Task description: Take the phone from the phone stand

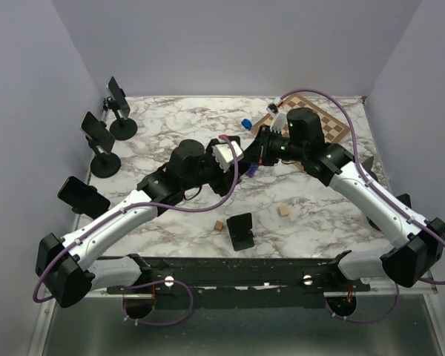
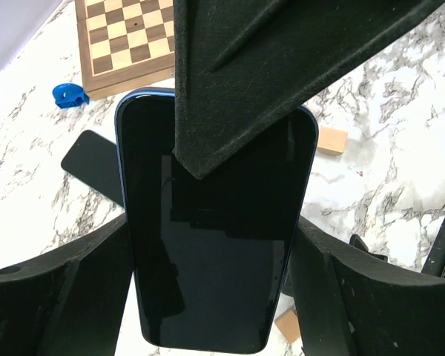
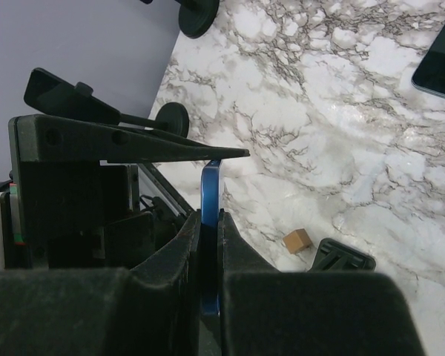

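A: What hangs over the white marbled table (image 1: 178, 119)?

B: Both hands, meeting mid-table. The left hand (image 2: 211, 245) clasps the blue-edged, dark-screened phone (image 2: 208, 297) by its long sides. The right hand (image 3: 211, 211) pinches it face and back.

A: And the phone itself?

B: Held in the air, its screen blank and glossy, well apart from the small black phone stand (image 1: 241, 231).

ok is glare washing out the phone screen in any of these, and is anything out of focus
Left wrist: no glare; the phone screen is dark with a faint reflection, and sharp. Right wrist: the fingers nearest the lens are soft, the marble table has a mild sheen. Top view: even light, soft shadows, nothing blown out.
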`<state>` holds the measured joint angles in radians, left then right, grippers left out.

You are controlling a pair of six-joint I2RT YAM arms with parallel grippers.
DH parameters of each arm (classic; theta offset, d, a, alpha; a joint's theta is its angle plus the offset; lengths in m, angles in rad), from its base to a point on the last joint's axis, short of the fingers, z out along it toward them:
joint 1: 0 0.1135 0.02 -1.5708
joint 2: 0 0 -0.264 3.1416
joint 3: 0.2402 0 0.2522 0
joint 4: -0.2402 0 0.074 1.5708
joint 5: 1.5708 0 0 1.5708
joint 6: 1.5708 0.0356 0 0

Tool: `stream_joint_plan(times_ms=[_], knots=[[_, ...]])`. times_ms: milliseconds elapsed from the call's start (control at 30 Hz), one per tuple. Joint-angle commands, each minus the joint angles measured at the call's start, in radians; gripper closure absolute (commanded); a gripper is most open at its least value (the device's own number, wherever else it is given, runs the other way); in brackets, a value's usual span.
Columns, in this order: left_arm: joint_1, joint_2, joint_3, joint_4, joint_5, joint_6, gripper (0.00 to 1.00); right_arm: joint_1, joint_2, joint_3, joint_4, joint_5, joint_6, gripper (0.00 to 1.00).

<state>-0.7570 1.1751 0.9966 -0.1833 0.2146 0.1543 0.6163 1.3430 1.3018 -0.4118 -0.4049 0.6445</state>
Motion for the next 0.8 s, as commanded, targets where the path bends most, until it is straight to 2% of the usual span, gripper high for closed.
stream_joint_plan(times_ms=[0,67,100,133,200,233,267,367,433,600,633,767], knots=[[-0.004,0.015,0.047,-0.022,-0.048,-0.002,0.5,0.022,-0.047,-0.006,0.042,-0.015,0.021,0.99],[-0.004,0.015,0.051,-0.024,-0.069,-0.005,0.64,0.025,-0.046,-0.01,0.032,0.004,0.016,0.99],[-0.004,0.015,0.052,-0.024,-0.077,-0.009,0.72,0.024,-0.045,-0.011,0.028,0.008,0.016,0.96],[-0.004,0.015,0.054,-0.023,-0.086,-0.012,0.79,0.025,-0.044,-0.014,0.025,0.012,0.015,0.83],[-0.004,0.015,0.05,-0.018,-0.11,-0.022,0.96,0.025,-0.049,-0.023,0.024,0.029,0.016,0.44],[-0.004,0.015,0.047,-0.014,-0.124,-0.03,1.0,0.025,-0.058,-0.029,0.025,0.04,0.013,0.06],[-0.004,0.013,0.04,-0.006,-0.136,-0.037,1.0,0.025,-0.067,-0.034,0.028,0.058,0.01,0.0],[-0.005,0.006,0.006,0.031,-0.154,-0.053,1.0,0.025,-0.1,-0.019,-0.001,0.151,0.0,0.0],[-0.005,0.015,-0.003,0.034,-0.178,-0.076,1.0,0.024,-0.127,0.008,-0.061,0.275,-0.008,0.0],[0.009,0.15,0.114,-0.086,-0.346,-0.245,1.0,0.023,-0.195,0.043,-0.289,0.75,0.013,0.0],[0.023,0.197,0.155,-0.135,-0.351,-0.277,1.0,0.023,-0.217,0.033,-0.31,0.797,0.016,0.0],[0.145,0.372,0.342,-0.29,-0.263,-0.418,1.0,0.022,-0.308,-0.017,-0.32,0.785,-0.009,0.0]])
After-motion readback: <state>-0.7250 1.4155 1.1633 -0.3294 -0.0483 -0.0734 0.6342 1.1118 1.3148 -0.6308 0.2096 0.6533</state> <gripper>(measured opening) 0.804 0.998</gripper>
